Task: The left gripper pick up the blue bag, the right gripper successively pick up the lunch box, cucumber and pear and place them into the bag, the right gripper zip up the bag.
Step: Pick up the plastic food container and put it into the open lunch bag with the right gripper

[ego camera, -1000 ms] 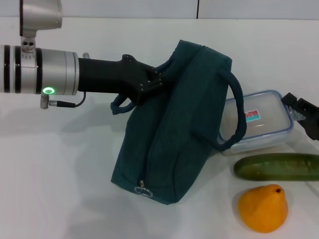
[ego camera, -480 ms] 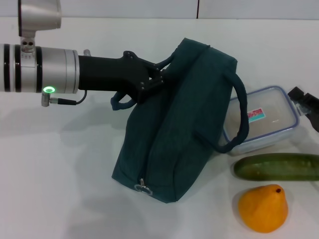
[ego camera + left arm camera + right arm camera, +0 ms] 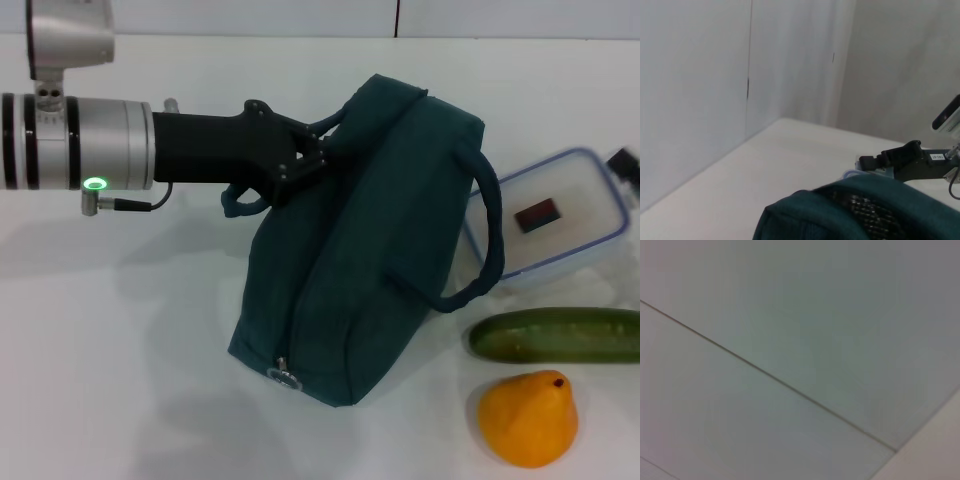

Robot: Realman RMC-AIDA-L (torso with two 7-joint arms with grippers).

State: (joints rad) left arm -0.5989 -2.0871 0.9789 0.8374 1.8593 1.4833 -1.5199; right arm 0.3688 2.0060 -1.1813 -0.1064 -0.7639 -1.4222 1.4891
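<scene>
My left gripper [image 3: 310, 158] is shut on the open edge of the blue bag [image 3: 370, 250], holding its top up and tilted while the bottom rests on the table. The silver ring pull [image 3: 284, 376] hangs at the bag's near end. The bag's right handle [image 3: 488, 240] droops over the lunch box [image 3: 560, 215], which is tipped up on its right side. My right gripper [image 3: 624, 164] grips that raised edge at the frame's right border. In the left wrist view the right gripper [image 3: 866, 164] shows beyond the bag's top [image 3: 860, 212]. Cucumber [image 3: 556, 335] and pear [image 3: 528, 417] lie in front.
The white table [image 3: 120, 330] stretches left and in front of the bag. A pale wall [image 3: 300, 15] runs along the table's far edge. The right wrist view shows only a plain panelled surface.
The lunch box's right side has risen and the box has shifted right and back with my right gripper. The bag's top has leaned slightly further right. The left arm has barely moved.
</scene>
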